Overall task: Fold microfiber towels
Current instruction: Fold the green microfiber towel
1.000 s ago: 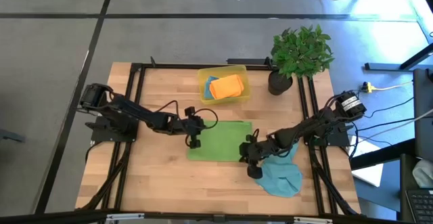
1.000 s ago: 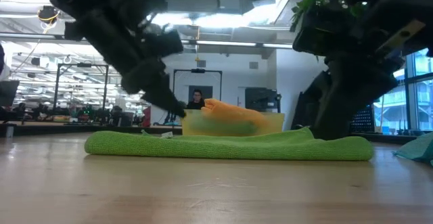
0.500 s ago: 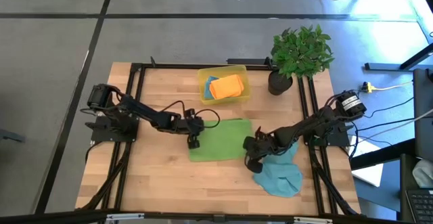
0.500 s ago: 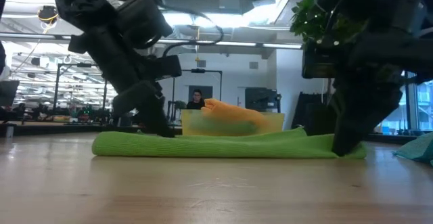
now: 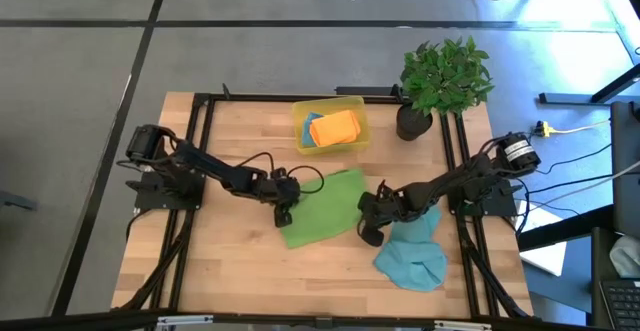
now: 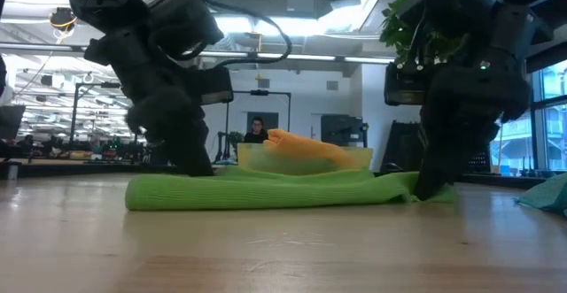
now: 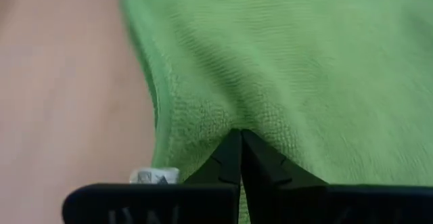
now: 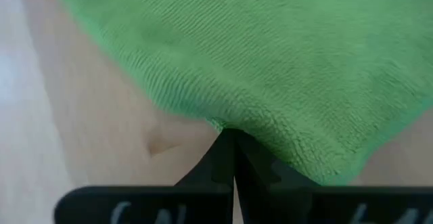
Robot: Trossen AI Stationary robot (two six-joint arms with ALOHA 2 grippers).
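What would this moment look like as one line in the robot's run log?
left tool: shut on green towel | right tool: shut on green towel | teal towel: waiting

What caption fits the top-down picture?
Both grippers, left and right, pinch the green towel on the table.

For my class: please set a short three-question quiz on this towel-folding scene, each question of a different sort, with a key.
1. True or false: both grippers are shut on the green towel.
2. Multiple choice: where does the orange towel lie? A) in the yellow bin B) under the potted plant C) on the floor
3. Fill in: the crumpled teal-blue towel lies on the table beside the ____ arm.

Key
1. True: the left gripper pinches one edge, the right gripper another.
2. A
3. right
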